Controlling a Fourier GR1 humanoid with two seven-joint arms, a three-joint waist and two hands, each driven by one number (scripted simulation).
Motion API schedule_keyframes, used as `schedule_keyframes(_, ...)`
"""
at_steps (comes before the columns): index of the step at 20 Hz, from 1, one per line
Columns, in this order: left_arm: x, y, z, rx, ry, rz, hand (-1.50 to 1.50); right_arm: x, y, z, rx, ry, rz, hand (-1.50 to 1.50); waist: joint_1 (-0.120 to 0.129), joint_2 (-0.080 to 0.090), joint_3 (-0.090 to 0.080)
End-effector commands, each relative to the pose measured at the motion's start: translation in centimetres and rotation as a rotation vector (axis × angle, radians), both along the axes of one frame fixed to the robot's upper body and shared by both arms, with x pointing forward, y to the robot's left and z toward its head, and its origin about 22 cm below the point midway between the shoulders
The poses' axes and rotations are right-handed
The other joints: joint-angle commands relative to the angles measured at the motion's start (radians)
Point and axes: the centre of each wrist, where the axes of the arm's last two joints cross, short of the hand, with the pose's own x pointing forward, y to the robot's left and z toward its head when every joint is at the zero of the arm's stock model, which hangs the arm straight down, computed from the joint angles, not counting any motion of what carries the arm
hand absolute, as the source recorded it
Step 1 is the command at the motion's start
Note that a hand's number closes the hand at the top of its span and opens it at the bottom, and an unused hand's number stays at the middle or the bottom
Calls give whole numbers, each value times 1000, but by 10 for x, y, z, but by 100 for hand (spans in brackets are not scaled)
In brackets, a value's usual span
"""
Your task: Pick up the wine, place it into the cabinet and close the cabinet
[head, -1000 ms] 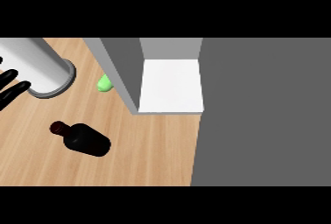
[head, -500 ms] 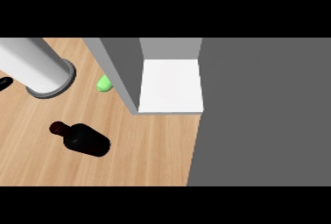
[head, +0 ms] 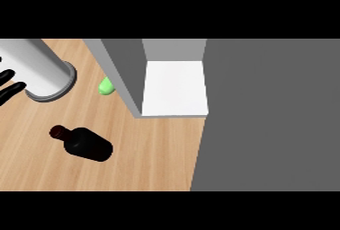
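The wine bottle (head: 83,143), dark and short with a reddish cap, lies on its side on the wooden counter (head: 146,157), cap pointing up-left. The cabinet (head: 176,87) stands open behind it, showing a white shelf floor with nothing on it. Its grey door (head: 123,67) is swung out on the right. My left hand (head: 9,86) shows at the left edge as black, straight, spread fingers. It is above and left of the bottle, apart from it, and holds nothing. My right hand is out of view.
A small green object (head: 106,86) sits on the counter beside the cabinet's left side wall, partly hidden by it. A dark grey surface (head: 272,117) fills the right side: the open cabinet door.
The left hand's fingers slid almost out of view at the left edge half a second ago and show again now. The bottle and cabinet have not moved.
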Motion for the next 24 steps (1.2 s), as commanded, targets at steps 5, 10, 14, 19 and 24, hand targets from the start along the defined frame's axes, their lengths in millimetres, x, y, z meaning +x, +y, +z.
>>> schedule_keyframes(5,19,-2,-36,35,18,18,-150,-38,-17,29,-18,-94,-59,-150,-7,3,0)
schedule_keyframes(10,24,2,-56,39,31,23,-150,-36,-14,34,-23,-88,-51,-150,-4,3,-1)
schedule_keyframes(14,24,-17,-71,67,43,48,-150,-41,-4,27,15,-90,-52,-150,-6,-1,0)
schedule_keyframes(19,19,-3,-113,69,56,62,-150,-43,-12,28,-8,-105,-45,-150,-6,1,0)
schedule_keyframes(24,18,14,-143,86,82,91,-150,-48,-11,34,-4,-94,-49,-150,-8,0,-1)
